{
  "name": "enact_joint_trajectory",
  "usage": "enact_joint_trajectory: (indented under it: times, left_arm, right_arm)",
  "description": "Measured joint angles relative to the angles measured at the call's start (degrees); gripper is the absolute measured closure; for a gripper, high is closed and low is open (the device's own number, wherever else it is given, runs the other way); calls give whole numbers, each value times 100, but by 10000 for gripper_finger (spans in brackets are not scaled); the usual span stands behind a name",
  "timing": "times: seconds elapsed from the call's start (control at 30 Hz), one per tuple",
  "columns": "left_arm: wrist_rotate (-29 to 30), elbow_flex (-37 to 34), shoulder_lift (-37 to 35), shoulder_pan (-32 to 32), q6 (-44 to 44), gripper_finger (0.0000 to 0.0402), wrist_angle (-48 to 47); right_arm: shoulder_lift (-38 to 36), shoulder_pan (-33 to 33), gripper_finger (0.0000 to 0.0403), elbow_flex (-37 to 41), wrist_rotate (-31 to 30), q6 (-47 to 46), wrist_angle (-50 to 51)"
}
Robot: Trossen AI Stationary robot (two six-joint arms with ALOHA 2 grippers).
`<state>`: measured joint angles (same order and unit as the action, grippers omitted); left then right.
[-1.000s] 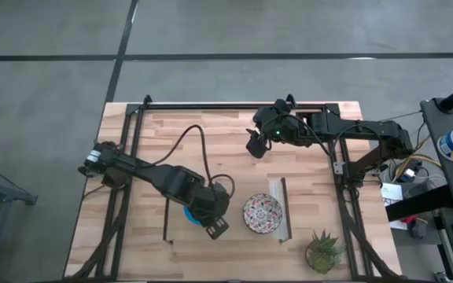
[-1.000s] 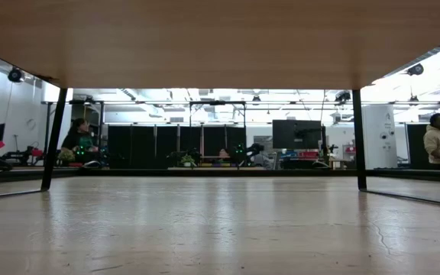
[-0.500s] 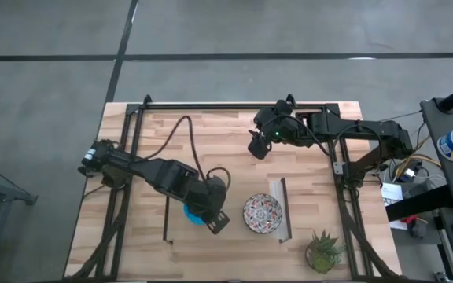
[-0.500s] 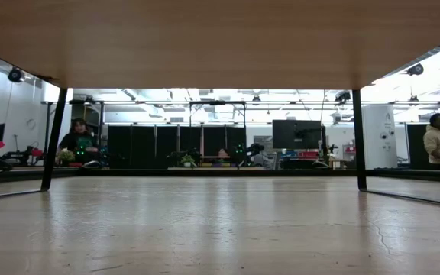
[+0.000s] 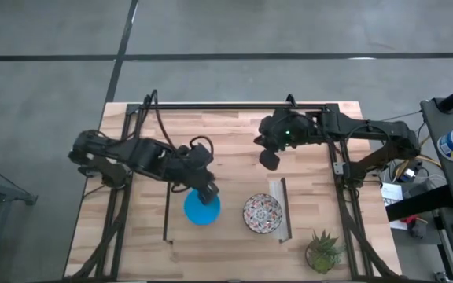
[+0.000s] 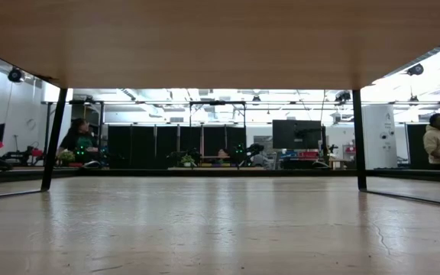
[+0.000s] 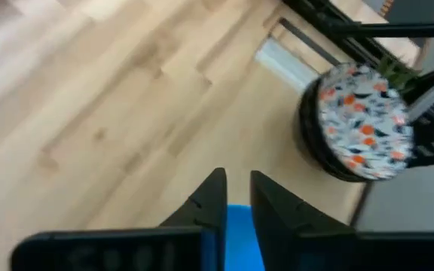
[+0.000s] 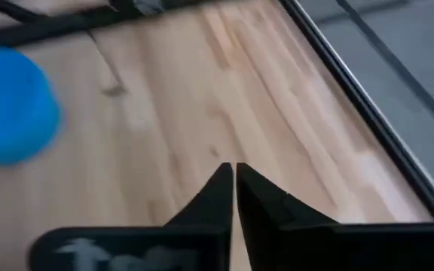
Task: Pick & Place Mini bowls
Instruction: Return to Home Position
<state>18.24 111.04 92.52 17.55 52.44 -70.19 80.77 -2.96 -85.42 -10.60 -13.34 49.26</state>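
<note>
Blue bowl (image 5: 201,209) sits on the table beside the floral bowl (image 5: 263,213); possibly stacks, we can't tell from above. Left gripper (image 5: 208,191) just beside the blue, fingers narrowly apart, empty. Right gripper (image 5: 270,159) closed, well apart.

The left arm (image 5: 132,153) stretches in from nine o'clock toward the middle. Its left gripper (image 5: 208,191) ends just short of centre, toward seven o'clock, with its fingers (image 7: 215,197) a narrow gap apart. The right arm (image 5: 352,134) reaches in from three o'clock, and its right gripper (image 5: 270,159) hangs just past centre toward three o'clock, fingers (image 8: 218,192) pressed together.
</note>
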Motion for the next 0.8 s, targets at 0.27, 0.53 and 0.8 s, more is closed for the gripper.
enact_joint_trajectory:
  times: [0.27,0.53,0.8]
  left_arm:
    - [467,-349,-552,-272,-901,400,305]
    - [475,-2116,-1939,-549,-1932,401,1913]
    - [160,-4791,-4002,-549,-1705,401,3864]
  right_arm:
    - [-1244,11,394,1483,1368,615,-2307]
    - [-2811,7,394,2934,1208,893,-3212]
    - [-3749,7,394,3728,1017,420,-3142]
